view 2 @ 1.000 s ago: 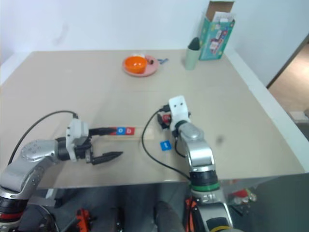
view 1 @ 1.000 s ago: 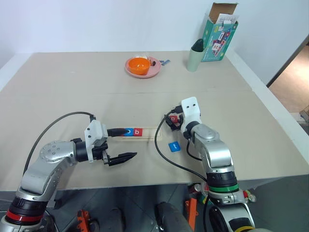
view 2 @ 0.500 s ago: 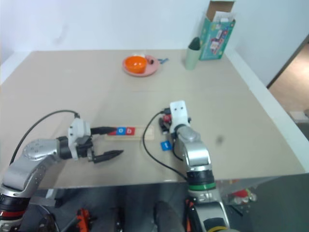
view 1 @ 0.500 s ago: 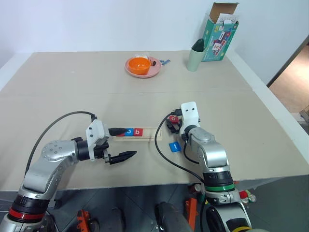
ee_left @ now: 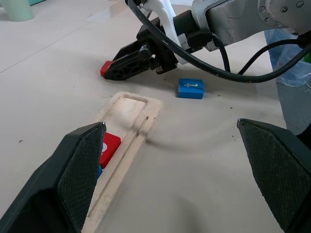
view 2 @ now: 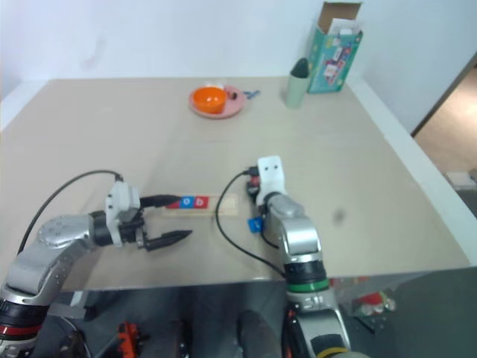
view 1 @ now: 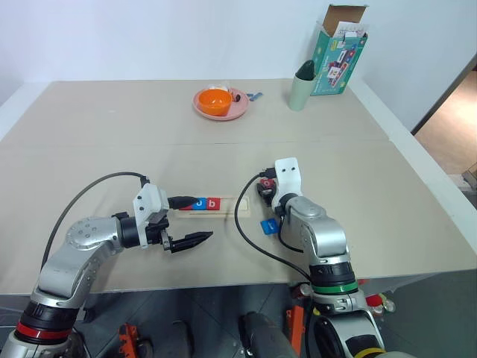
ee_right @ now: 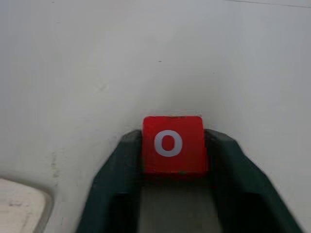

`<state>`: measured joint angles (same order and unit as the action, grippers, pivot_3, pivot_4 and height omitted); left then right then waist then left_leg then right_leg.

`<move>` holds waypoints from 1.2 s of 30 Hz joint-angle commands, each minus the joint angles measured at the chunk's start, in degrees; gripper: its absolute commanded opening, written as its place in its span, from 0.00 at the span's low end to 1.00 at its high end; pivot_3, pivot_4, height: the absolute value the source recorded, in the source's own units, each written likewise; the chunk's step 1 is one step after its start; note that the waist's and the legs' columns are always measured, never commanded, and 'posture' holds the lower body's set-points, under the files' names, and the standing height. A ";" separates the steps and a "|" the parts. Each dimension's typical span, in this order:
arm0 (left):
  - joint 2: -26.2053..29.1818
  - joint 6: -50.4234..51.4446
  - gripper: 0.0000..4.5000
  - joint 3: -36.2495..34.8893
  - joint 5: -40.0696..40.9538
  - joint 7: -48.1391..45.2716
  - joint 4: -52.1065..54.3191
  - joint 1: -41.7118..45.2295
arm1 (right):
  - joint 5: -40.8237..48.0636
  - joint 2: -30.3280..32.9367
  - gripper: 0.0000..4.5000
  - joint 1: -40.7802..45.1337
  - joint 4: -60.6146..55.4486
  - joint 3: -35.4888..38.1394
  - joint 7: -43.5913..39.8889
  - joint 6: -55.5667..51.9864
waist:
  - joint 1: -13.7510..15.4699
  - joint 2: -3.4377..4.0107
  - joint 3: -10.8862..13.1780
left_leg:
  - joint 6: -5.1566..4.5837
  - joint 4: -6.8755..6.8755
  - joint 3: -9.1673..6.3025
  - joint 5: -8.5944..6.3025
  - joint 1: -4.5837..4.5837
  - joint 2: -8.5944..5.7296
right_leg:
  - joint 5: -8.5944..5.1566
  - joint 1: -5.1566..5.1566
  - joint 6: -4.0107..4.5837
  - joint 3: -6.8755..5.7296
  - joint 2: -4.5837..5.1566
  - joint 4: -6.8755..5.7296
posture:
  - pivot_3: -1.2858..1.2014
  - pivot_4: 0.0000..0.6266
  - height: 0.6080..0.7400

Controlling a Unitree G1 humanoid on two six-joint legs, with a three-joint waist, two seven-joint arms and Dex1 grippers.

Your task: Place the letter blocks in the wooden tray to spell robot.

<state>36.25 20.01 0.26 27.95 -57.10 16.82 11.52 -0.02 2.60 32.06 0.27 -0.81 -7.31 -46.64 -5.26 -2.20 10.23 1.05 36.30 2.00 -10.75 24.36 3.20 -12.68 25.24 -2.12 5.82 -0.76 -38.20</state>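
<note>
Right jaws [ee_right: 170,170] now clamped on red o block [ee_right: 172,144], no longer spread; left jaws [ee_left: 180,165] wide apart by wooden tray [ee_left: 127,130]. Ready to shift it away from tray.

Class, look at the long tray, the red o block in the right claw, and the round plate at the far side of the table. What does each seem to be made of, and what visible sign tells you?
Wooden tray: pale unfinished wood, probably; matte with routed edges.
Red o block: likely painted wood or plastic; flat even colour, printed white letter.
Pink plate: probably plastic; smooth, uniform colour.
</note>
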 commanded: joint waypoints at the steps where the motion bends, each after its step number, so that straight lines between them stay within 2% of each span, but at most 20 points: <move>1: 0.45 -1.22 1.00 -0.65 -0.06 -0.42 1.01 0.01 | -0.15 0.92 0.27 -1.34 -2.21 -1.31 -0.15 -1.52 | 0.00 0.00 0.00 | 0.00 0.00 0.00 0.00 0.00 0.00 | -0.02 0.00 0.03 0.00 0.00 0.00 | 0.52 0.24 1.00; 11: 0.89 -1.31 1.00 -0.49 -0.51 -0.72 1.51 -1.11 | 1.88 9.90 0.27 -14.27 -27.39 1.50 -3.21 -13.56 | 0.80 -0.01 -0.01 | 0.04 -0.07 -0.11 -0.03 0.09 -0.09 | -0.20 0.03 -0.02 -0.05 0.06 0.02 | 0.52 0.24 1.00; 14: 1.14 -1.44 1.00 -0.40 -0.64 -1.26 1.16 -1.06 | 3.84 10.32 0.27 -18.34 -34.46 2.22 -3.96 -18.16 | 0.82 -0.01 -0.01 | 0.04 -0.06 -0.14 -0.03 0.08 -0.08 | -0.22 0.02 0.01 -0.07 0.06 0.02 | 0.52 0.24 1.00; 23: 1.36 -1.61 1.00 0.15 -1.38 -2.48 -0.05 0.05 | 5.86 7.93 0.27 -19.70 -35.63 4.39 -2.52 -20.90 | 0.62 -0.01 -0.01 | 0.02 0.03 -0.18 -0.01 0.01 -0.10 | -0.13 -0.02 0.13 -0.07 0.05 0.02 | 0.52 0.24 1.00; 25: 1.27 -1.59 1.00 0.06 -1.49 -2.61 -0.16 0.10 | 6.53 7.45 0.51 -19.42 -35.81 4.70 -2.63 -21.30 | 0.62 -0.02 -0.01 | 0.02 0.03 -0.17 -0.01 0.01 -0.10 | -0.13 -0.02 0.13 -0.06 0.05 0.02 | 0.52 0.24 1.00; 28: 1.25 -1.62 1.00 0.04 -1.65 -2.69 -0.21 0.09 | 7.16 8.05 0.75 -18.87 -36.18 5.29 -3.01 -20.61 | 0.62 -0.02 -0.01 | 0.02 0.03 -0.16 -0.01 0.02 -0.10 | -0.13 -0.02 0.12 -0.06 0.06 0.02 | 0.52 0.24 1.00; 31: 1.22 -1.69 1.00 0.14 -1.74 -2.62 -0.17 0.00 | 9.45 12.79 0.99 -16.07 -35.57 7.71 -7.09 -19.41 | 0.62 0.01 0.01 | 0.02 0.02 -0.17 -0.01 0.04 -0.10 | -0.13 0.00 0.12 -0.07 0.05 0.02 | 0.52 0.24 1.00; 36: 1.00 -2.10 1.00 0.72 -2.21 -2.78 -0.45 0.17 | 16.15 29.94 1.00 -9.51 -26.72 10.29 -24.38 -11.56 | 0.70 0.02 0.02 | 0.01 0.07 -0.09 -0.01 0.06 -0.21 | -0.13 -0.04 0.06 0.00 0.15 0.11 | 0.52 0.24 1.00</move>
<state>36.95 18.88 1.02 25.74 -59.42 16.09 10.84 13.94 30.72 21.54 -28.22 8.47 -26.49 -61.86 -4.56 -2.18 10.25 1.07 36.37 1.91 -10.76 24.43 2.99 -12.81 25.20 -2.07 5.82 -0.61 -38.07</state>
